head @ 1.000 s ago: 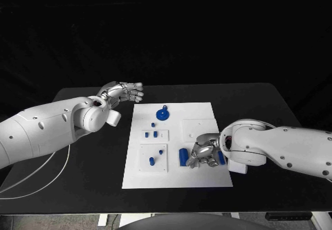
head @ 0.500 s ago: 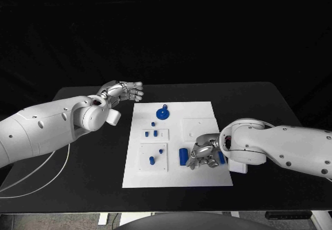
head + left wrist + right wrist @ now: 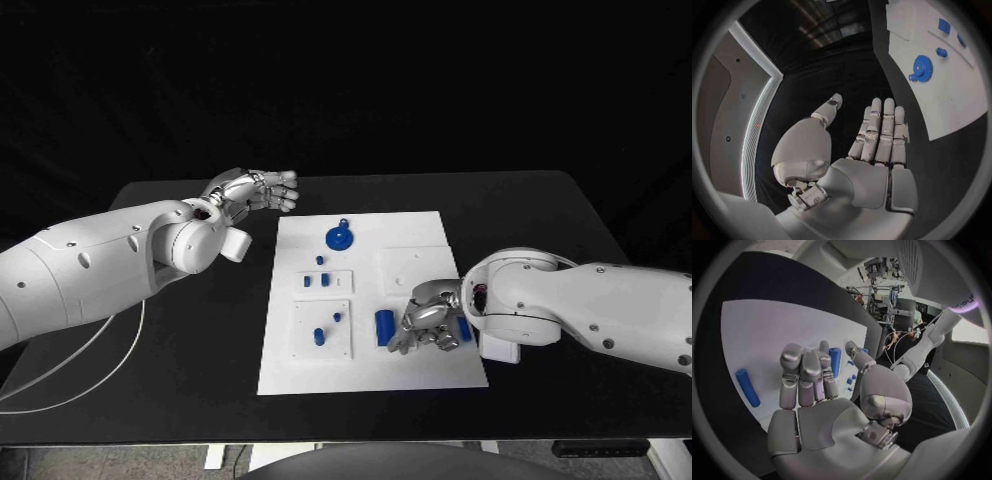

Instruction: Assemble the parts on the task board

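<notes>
White task board [image 3: 418,372] lying flat in the middle of the black table [image 3: 562,215], long side running near to far. At its far end, a blue gear-like disc [image 3: 338,238] with a small knob on its far edge. Nearer, a raised white square with two short blue pegs [image 3: 316,280], and a small blue stud [image 3: 320,261] just beyond it. Near-left, another raised square [image 3: 320,331] carrying two small blue pieces. Near-right of centre, a blue cylinder [image 3: 384,327] lying lengthwise on the board, just left of the right hand [image 3: 428,323].

Right hand raised above the board's near-right part, fingers curled down and inward toward the surface. The same blue cylinder [image 3: 834,362] seen in the right wrist view just past the fingertips [image 3: 792,354], between them and the thumb; also seen in the head view at the hand's left side. It lies on the board, not held. Another blue cylinder [image 3: 747,387] lying apart on the board in that view, beside the hand.

Left hand [image 3: 254,190] raised above the far-left table, off the board's far-left corner, holding nothing. In the left wrist view, fingers [image 3: 879,135] straight and close together, thumb spread apart, palm bare.

Board area beneath the right hand hidden by its fingers and wrist. Small pieces on the raised squares are short upright pegs.
</notes>
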